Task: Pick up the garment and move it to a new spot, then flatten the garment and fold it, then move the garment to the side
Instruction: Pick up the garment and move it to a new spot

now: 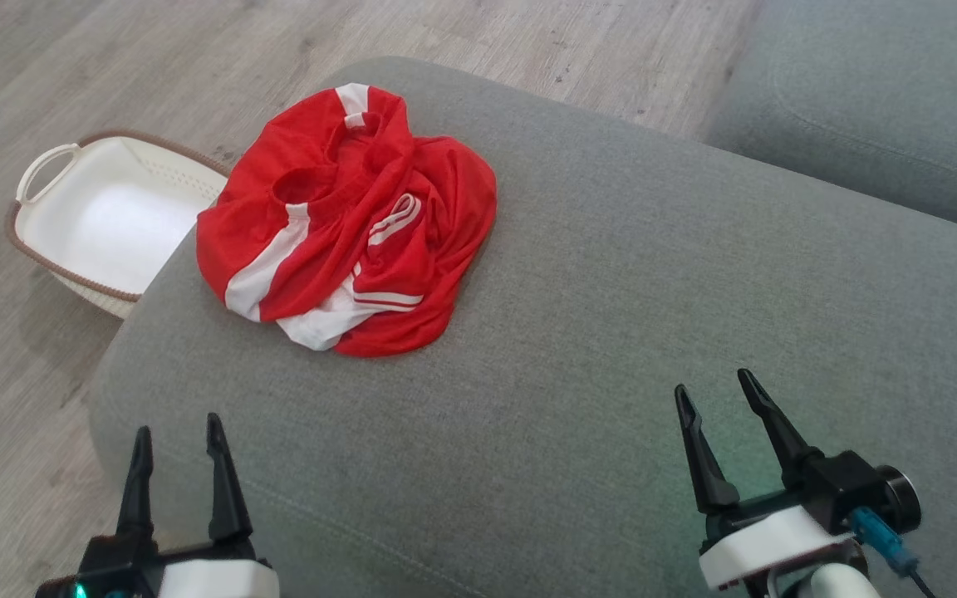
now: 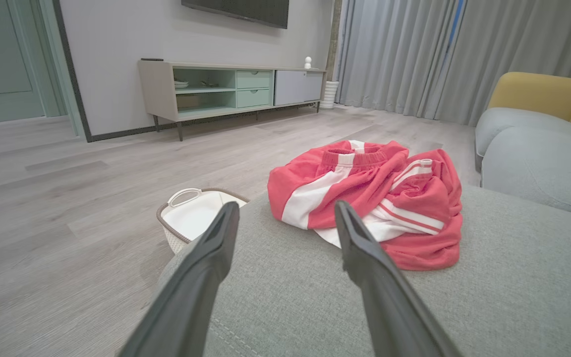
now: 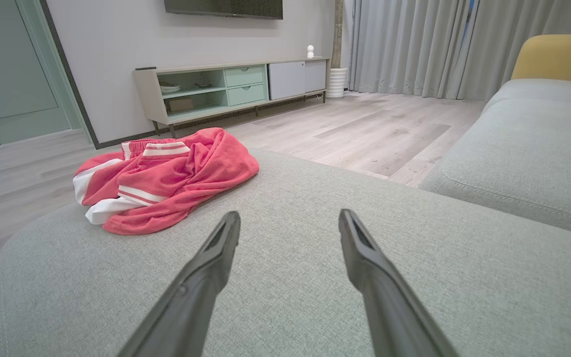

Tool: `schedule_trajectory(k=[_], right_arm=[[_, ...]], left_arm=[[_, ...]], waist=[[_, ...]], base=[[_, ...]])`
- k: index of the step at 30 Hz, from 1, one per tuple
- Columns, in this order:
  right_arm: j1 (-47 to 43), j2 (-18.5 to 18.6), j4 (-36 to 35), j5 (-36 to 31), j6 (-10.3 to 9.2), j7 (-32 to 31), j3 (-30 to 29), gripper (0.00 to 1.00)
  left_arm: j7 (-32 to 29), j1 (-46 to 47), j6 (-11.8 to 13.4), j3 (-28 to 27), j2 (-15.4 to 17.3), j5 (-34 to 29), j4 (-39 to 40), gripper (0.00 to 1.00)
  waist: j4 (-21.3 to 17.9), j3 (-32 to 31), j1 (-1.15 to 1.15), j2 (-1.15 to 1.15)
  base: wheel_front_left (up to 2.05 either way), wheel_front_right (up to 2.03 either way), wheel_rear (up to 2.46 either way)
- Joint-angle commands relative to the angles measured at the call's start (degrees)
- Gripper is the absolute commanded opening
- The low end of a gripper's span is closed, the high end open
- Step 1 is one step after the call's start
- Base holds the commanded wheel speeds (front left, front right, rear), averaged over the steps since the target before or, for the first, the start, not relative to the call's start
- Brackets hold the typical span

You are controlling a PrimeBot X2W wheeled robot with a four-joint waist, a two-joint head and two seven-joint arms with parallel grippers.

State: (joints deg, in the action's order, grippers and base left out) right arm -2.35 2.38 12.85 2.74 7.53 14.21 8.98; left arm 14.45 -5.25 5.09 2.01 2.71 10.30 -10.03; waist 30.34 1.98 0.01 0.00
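Right, step one hadn't started: the pickup was all to do.

- Far left: a white basket [image 1: 105,224] sat on the floor [image 1: 113,58], tucked against the left edge of the grey seat cushion [image 1: 595,316]. Nothing was in it.
- Left gripper [image 1: 178,425] hung over the cushion's near left corner, fingers parted and carrying nothing. Whether it touched the upholstery I couldn't tell.
- Garment [image 1: 345,224]: red with white stripes, and it looked like shorts. It lay crumpled in a heap at the cushion's far left corner, one side right at the left edge above the basket. An elastic waistband was bunched on the far side. The layers underneath couldn't be sorted by eye. It was well apart from both grippers.
- Right gripper [image 1: 714,382] hung over the near right part of the cushion, fingers likewise spread and empty. It was farther from the heap than the left one.
- Far right: a second grey cushion [image 1: 877,108] stood across a gap and wasn't involved.

Next move, my read: the left arm was nearer, so it should reach forward and drop onto a raised fold near the top of the heap. Then pinch, lift clear, and carry toward the cushion's middle, where bare room was available for flattening.

Watch items:
- A sideways nudge could slide the heap off the left edge into the basket.
- A shallow pinch might catch one thin layer and let the rest drag.
- Going too deep would dig the fingertips into the soft cushion.
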Motion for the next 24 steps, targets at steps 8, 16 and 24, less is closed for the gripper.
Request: schedule_trajectory(k=[8, 16, 24], right_arm=[[3.1, 0.5, -1.6, -3.3, -0.04, 0.8, 0.8, 1.00], [4.0, 3.7, -3.8, -6.8, -0.04, 0.8, -2.7, 1.00], [4.6, 11.2, -8.5, -8.9, -0.04, 0.8, -5.7, 1.00]], left_arm=[[0.5, 7.2, -3.2, -3.4, 0.9, -0.2, 1.1, 1.00], [-0.1, 26.7, -8.5, -4.7, 6.8, 0.0, -5.0, 1.00], [-10.1, 51.8, -11.7, -2.6, 8.8, 5.5, -24.6, 1.00]], waist=[[0.8, 3.3, -0.01, 0.00], [1.2, 11.1, -0.01, 0.00], [0.9, 20.6, -0.01, 0.00]], base=[[0.00, 0.00, 0.00], [0.00, 0.00, 0.00], [0.00, 0.00, 0.00]])
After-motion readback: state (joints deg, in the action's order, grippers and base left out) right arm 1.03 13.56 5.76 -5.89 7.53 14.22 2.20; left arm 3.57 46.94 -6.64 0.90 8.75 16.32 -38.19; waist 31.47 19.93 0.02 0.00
